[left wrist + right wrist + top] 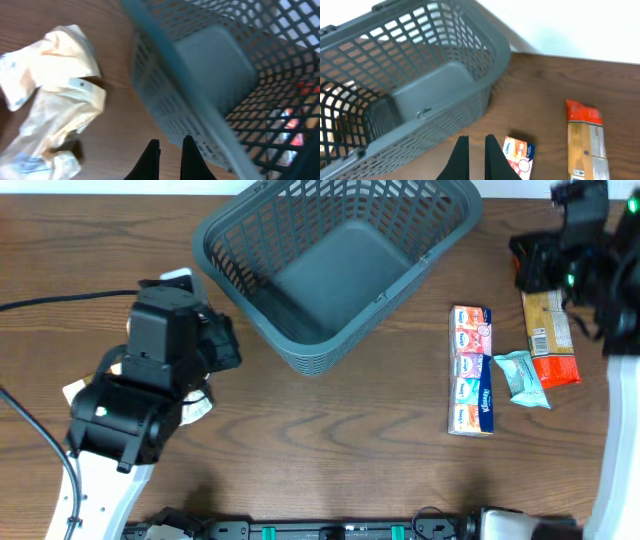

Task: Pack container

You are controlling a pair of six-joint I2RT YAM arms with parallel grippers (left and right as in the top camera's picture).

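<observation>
The dark grey container (340,270) stands at the top centre of the overhead view, turned at an angle on the wooden table (330,450). The left gripper (171,142) hangs off its lower left corner, fingers drawn together on nothing, with a crumpled pale wrapper (50,100) lying beside it. The right gripper (476,137), at the upper right, is likewise closed and empty-handed. A strip of tissue packs (471,370), a teal packet (523,378) and an orange snack pack (550,338) lie at the right.

Right gripper (476,140) pinched closed over the table (545,90); container (420,95) sits left. Orange-ended packet (585,145) lies right; colourful pack (518,151) near the fingertips.
</observation>
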